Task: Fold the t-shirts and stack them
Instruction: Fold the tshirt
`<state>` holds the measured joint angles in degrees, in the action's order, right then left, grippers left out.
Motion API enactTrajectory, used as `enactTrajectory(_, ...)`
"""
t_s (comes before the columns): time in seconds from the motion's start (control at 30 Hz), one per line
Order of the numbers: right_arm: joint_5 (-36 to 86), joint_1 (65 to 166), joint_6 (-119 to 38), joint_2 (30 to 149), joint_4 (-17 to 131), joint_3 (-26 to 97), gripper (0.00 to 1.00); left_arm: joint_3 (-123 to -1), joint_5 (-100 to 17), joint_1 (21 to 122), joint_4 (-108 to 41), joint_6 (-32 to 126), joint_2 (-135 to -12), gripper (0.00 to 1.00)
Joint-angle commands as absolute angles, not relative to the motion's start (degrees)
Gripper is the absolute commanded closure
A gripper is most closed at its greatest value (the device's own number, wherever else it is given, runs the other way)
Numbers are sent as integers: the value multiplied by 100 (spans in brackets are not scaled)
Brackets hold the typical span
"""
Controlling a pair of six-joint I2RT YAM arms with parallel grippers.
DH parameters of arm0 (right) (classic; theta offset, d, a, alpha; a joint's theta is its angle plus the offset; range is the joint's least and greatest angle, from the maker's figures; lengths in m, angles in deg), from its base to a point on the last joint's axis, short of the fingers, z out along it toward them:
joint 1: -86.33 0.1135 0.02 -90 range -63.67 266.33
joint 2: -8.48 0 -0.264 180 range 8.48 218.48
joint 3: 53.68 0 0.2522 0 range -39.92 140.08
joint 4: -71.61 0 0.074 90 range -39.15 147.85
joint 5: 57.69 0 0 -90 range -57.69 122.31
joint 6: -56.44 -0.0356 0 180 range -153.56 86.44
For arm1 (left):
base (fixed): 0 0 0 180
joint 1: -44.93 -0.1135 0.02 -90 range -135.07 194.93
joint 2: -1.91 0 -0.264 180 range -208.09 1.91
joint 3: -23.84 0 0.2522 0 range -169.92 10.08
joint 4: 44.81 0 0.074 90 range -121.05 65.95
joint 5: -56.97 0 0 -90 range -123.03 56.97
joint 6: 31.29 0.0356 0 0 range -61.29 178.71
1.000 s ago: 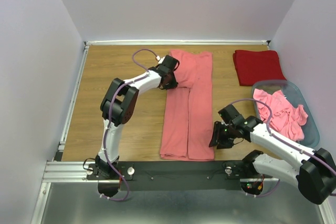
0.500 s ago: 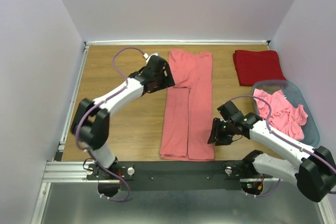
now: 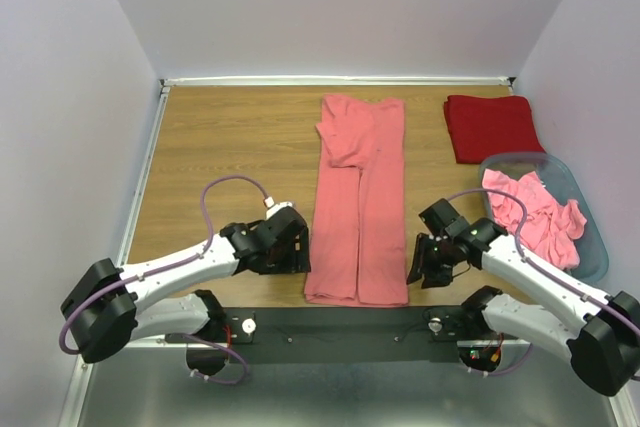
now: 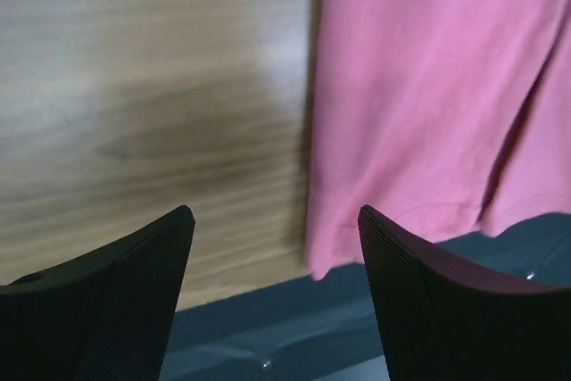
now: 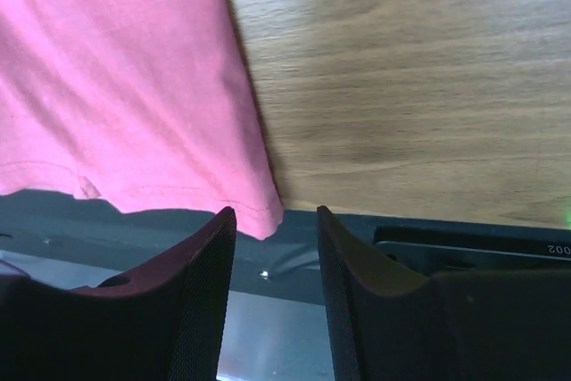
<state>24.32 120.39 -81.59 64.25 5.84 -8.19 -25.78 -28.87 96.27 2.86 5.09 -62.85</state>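
Top external view: a salmon-pink t-shirt (image 3: 358, 207) is laid flat mid-surface (image 3: 230, 147), folded into a long strip, with the far end bunched over itself. Its near hem is seen reaching the dark rail (image 3: 340, 325). The left hand (image 3: 292, 250) is held low, just left of the shirt's near-left corner, fingers spread wide with nothing between them. The right hand (image 3: 420, 259) is placed just right of the near-right corner, the gap kept narrow and nothing gripped; in the right wrist view that corner is seen just past the fingertips (image 5: 223, 220). A deep red t-shirt (image 3: 490, 127) is folded to the shirt's far right. Crumpled pink t-shirts (image 3: 535, 212) are piled in a grey-blue basket (image 3: 597, 237) to the right.
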Motion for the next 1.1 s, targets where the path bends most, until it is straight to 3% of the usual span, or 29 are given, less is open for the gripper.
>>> enactTrajectory(0.0, 2484, 12078, -8462, 6315, 458, -1056, 51, -2323, -3066, 9941, 341, -157, -6032, 19)
enactTrajectory(0.67, 2800, 13449, -9420, 7439, 1241, -1039, 51, -2411, -3442, 10760, -292, -149, -7192, 38)
enactTrajectory(0.9, 2949, 13660, -9500, 7668, 1206, -1074, 57, -2402, -3479, 10953, -266, -114, -7403, 47)
enactTrajectory(1.07, 3020, 13669, -9394, 7896, 1223, -942, 64, -2464, -3409, 10962, -222, -53, -7597, 60)
